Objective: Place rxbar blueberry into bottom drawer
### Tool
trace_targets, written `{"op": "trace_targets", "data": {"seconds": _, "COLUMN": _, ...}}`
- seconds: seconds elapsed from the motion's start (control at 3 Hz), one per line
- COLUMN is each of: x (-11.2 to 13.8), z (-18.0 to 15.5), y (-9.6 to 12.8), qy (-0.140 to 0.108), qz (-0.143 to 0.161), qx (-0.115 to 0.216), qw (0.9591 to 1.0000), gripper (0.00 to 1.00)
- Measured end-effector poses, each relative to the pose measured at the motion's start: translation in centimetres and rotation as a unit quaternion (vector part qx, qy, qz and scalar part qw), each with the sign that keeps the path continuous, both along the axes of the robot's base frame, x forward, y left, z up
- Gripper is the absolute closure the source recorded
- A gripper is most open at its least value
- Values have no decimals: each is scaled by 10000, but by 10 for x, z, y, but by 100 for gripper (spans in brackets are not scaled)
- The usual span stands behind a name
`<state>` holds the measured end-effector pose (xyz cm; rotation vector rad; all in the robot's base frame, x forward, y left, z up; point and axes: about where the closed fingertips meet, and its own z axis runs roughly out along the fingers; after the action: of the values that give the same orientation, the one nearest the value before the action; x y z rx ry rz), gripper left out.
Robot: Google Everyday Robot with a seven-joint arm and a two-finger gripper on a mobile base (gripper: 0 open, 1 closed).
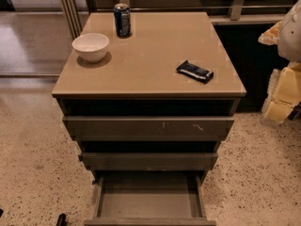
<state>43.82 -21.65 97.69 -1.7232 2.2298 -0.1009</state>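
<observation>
The rxbar blueberry [194, 71] is a dark flat bar with white print. It lies on the right side of the cabinet top [155, 51], near the front edge. The bottom drawer [149, 197] is pulled out below the two shut drawers, and its grey floor is bare. My gripper [282, 95] is at the right edge of the view, cream and white, beside the cabinet's right side. It is higher than the top and apart from the bar, and it holds nothing that I can see.
A white bowl [91, 46] stands at the left of the cabinet top. A blue drink can [122, 20] stands at the back. The middle drawer [149, 161] and the top drawer [148, 126] are shut. Speckled floor [33, 164] surrounds the cabinet.
</observation>
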Motion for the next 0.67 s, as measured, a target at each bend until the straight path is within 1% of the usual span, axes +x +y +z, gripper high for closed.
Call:
{"op": "trace_targets", "data": {"seconds": 0.33, "x": 0, "z": 0, "y": 0, "qy": 0, "qz": 0, "qx": 0, "qw": 10000, "gripper": 0}}
{"op": "trace_targets", "data": {"seconds": 0.67, "x": 0, "z": 0, "y": 0, "qy": 0, "qz": 0, "qx": 0, "qw": 10000, "gripper": 19}}
